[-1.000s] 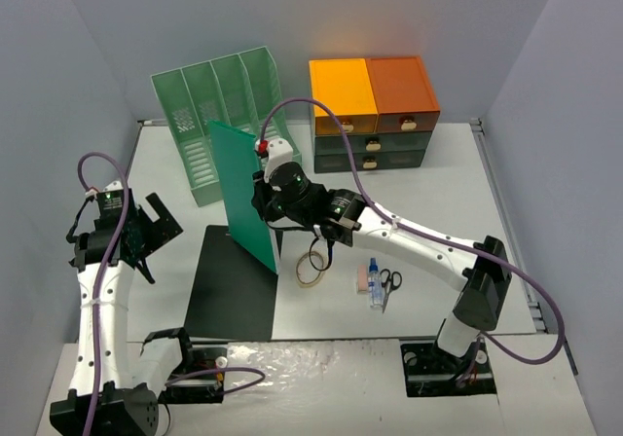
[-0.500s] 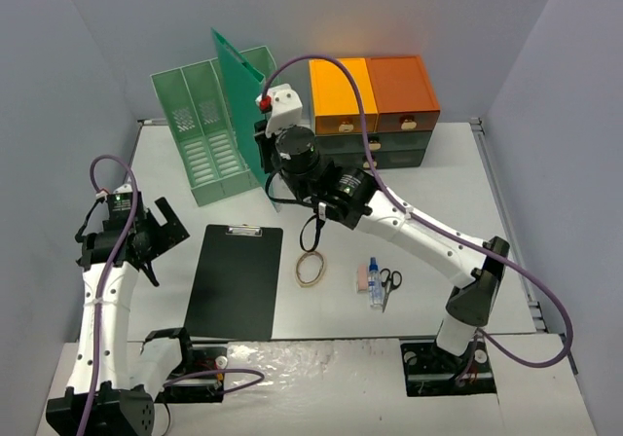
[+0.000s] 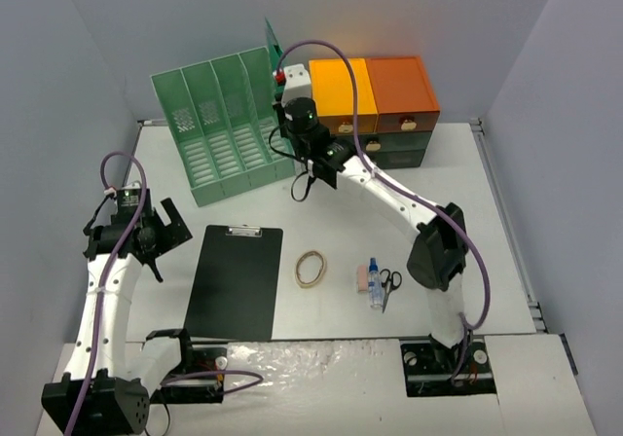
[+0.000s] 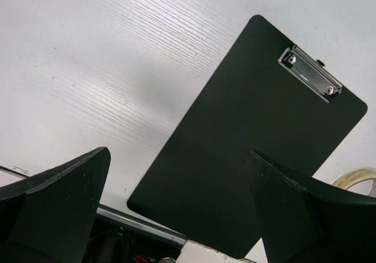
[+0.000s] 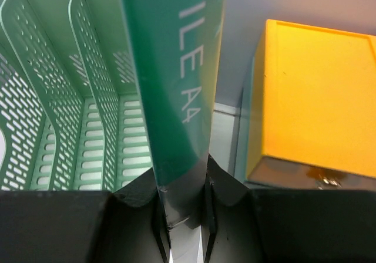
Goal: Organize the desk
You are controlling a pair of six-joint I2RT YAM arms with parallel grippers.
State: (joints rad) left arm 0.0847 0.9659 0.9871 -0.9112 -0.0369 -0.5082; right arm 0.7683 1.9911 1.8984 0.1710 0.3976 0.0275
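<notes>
Clamping the right gripper (image 5: 183, 207) shut on the near edge of a green folder (image 5: 176, 69) marked FILE A4, holding it upright and edge-on at about 11 o'clock over the desk (image 3: 448, 193). Flanking that folder with the green slotted file rack (image 3: 219, 125) at its 9 o'clock and the orange-and-dark-green drawer cabinet (image 3: 375, 105) at its 3 o'clock; impossible to tell whether touching either. Hovering the left gripper (image 4: 176, 201) at about 8 o'clock, fingers spread wide and gripping nothing, just beside a black clipboard (image 3: 237, 280). Lying flat toward 7 o'clock, that clipboard, with its metal clip pointing to 12. Resting near 6 o'clock, a tan ring (image 3: 311, 268), and at its 3 o'clock a pink eraser (image 3: 361, 279), a small bottle (image 3: 374, 282) and scissors (image 3: 388, 285) bunched close together. Spreading white and flat under both arms, from the arm bases at 6 o'clock out to rack and cabinet at 12.
</notes>
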